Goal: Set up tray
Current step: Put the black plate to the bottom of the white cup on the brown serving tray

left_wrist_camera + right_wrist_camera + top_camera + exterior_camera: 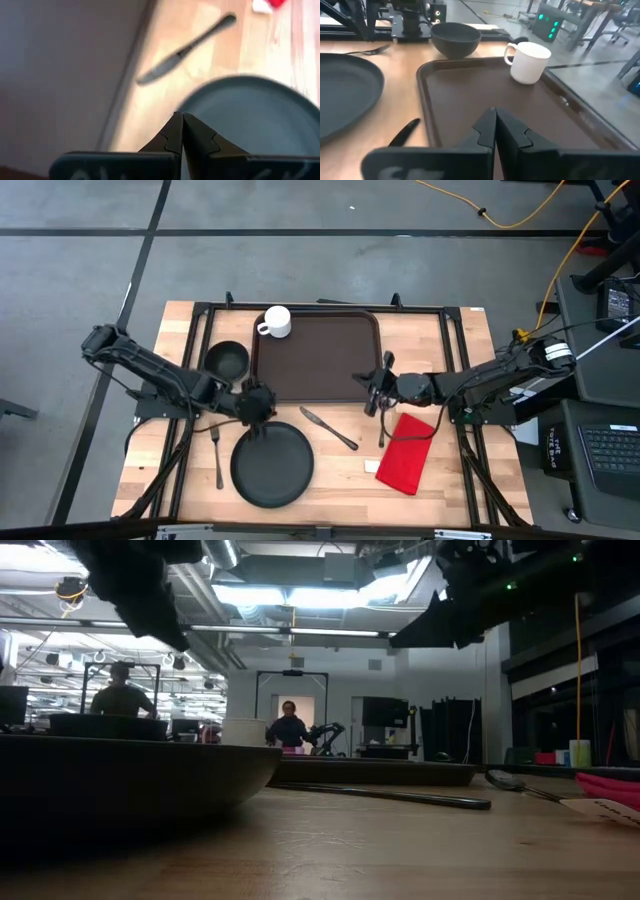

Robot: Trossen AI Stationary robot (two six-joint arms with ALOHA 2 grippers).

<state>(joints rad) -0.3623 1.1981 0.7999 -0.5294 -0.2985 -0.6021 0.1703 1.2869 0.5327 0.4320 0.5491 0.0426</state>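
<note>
The dark brown tray [318,360] lies at the table's far middle, with a white mug [277,321] standing in its far left corner [527,62]. My right gripper [375,392] is shut and hovers over the tray's near right corner [470,95]. My left gripper [257,406] is also shut and hangs above the far rim of the round black plate [272,463], between plate and tray [181,122]. In the low view both arms stand high above the tabletop. A black bowl [227,361] sits on the table left of the tray.
A knife [328,427] lies between the plate and the red napkin [405,452], and a spoon [382,427] lies beside the napkin's far end. A fork [217,455] rests left of the plate. A black frame [320,308] rings the wooden table. People stand in the room behind.
</note>
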